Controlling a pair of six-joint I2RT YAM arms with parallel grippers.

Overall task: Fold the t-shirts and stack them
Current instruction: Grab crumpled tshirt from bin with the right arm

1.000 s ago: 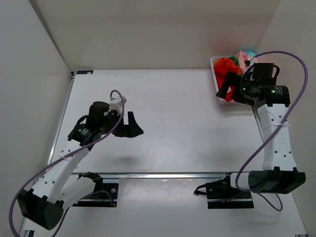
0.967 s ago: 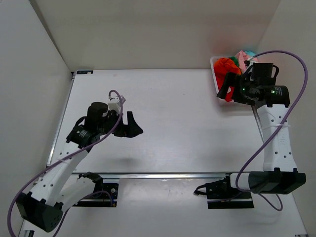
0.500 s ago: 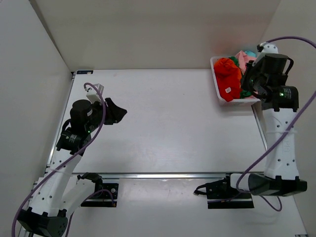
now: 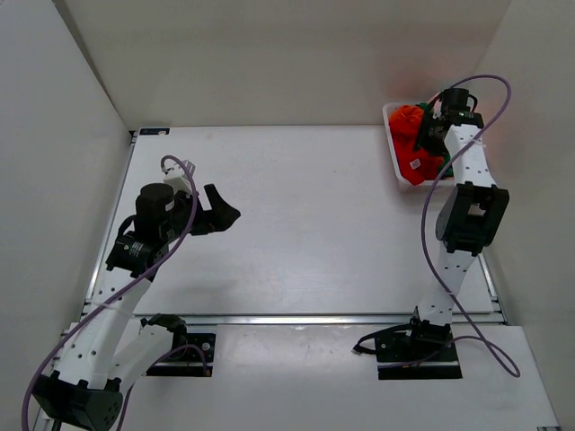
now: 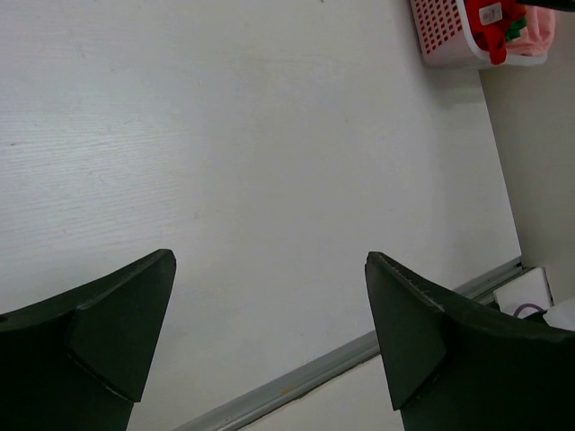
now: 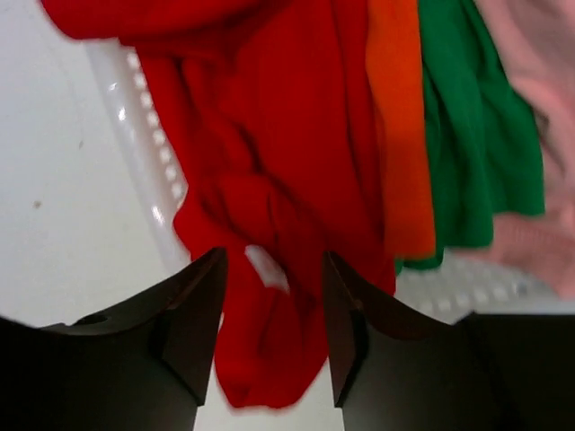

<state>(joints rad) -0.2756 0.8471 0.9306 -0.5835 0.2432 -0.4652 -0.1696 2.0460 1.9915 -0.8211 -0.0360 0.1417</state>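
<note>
The t-shirts lie bunched in a white basket (image 4: pixel 393 148) at the table's far right. A bright red t-shirt (image 4: pixel 420 169) with a white label hangs over the basket's near rim. The right wrist view shows the red shirt (image 6: pixel 269 135), an orange one (image 6: pixel 400 135), a green one (image 6: pixel 476 135) and a pale pink one (image 6: pixel 539 54). My right gripper (image 4: pixel 429 135) is over the basket, its jaws (image 6: pixel 269 260) partly open, with the red shirt's hanging end between them. My left gripper (image 4: pixel 220 215) is open and empty (image 5: pixel 269 259) above the bare table's left side.
The basket's perforated rim (image 6: pixel 144 144) runs under the red shirt. In the left wrist view the basket (image 5: pixel 440 36) stands far off, by the right wall. A metal rail (image 4: pixel 314 317) edges the table's near side. White walls close in the table on three sides.
My right arm has stretched out and brought its gripper from beside the basket down onto the red shirt. My left gripper has pulled back to the left.
</note>
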